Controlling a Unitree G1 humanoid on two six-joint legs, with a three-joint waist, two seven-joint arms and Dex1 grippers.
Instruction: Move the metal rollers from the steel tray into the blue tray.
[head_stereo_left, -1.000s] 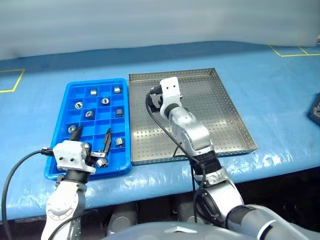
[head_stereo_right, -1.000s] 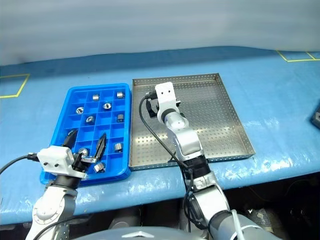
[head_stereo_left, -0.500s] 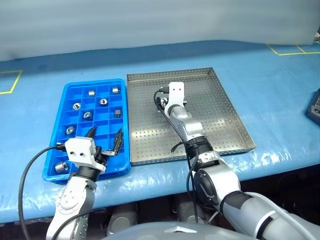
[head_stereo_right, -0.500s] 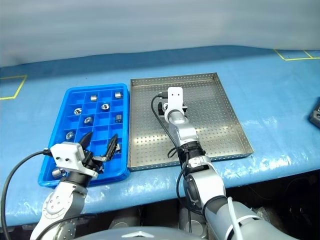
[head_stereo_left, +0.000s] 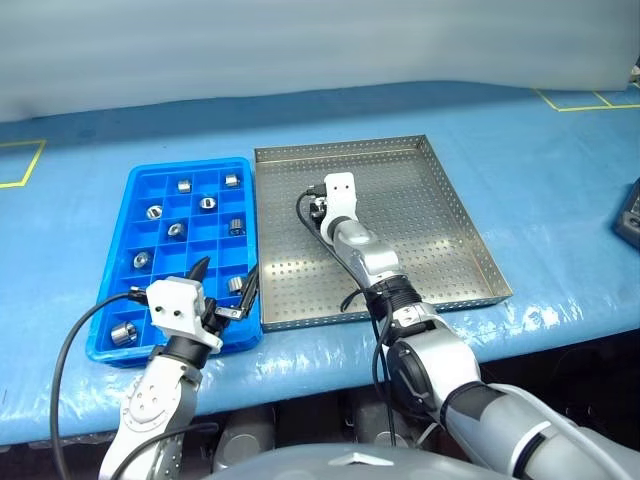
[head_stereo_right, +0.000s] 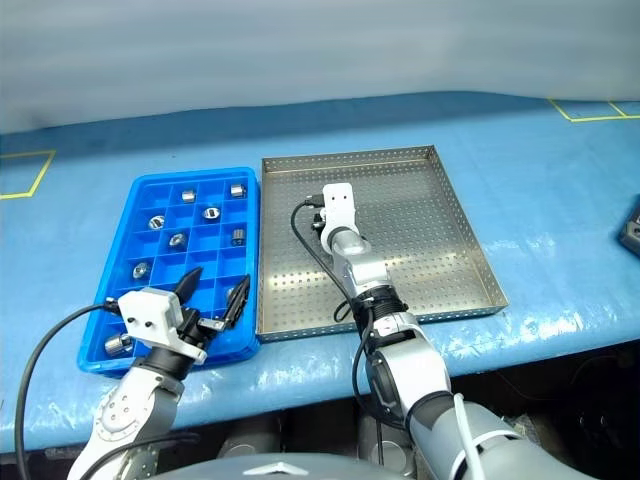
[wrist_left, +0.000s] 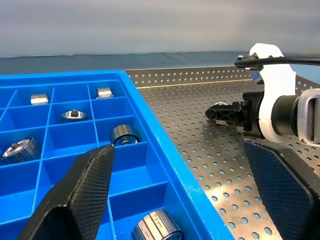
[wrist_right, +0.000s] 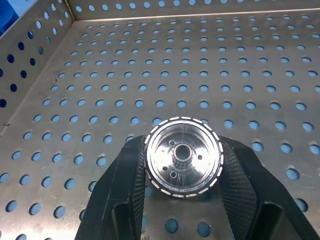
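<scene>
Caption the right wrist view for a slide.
Right gripper closed around a metal roller on the steel tray.

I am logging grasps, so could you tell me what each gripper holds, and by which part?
The right gripper clasps a metal roller by its ribbed sides, on the steel tray. The left gripper is open, holding nothing.

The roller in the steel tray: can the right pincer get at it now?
Probably yes: the right pincer already has its fingers on both sides of the roller, on the steel tray, with nothing between them.
</scene>
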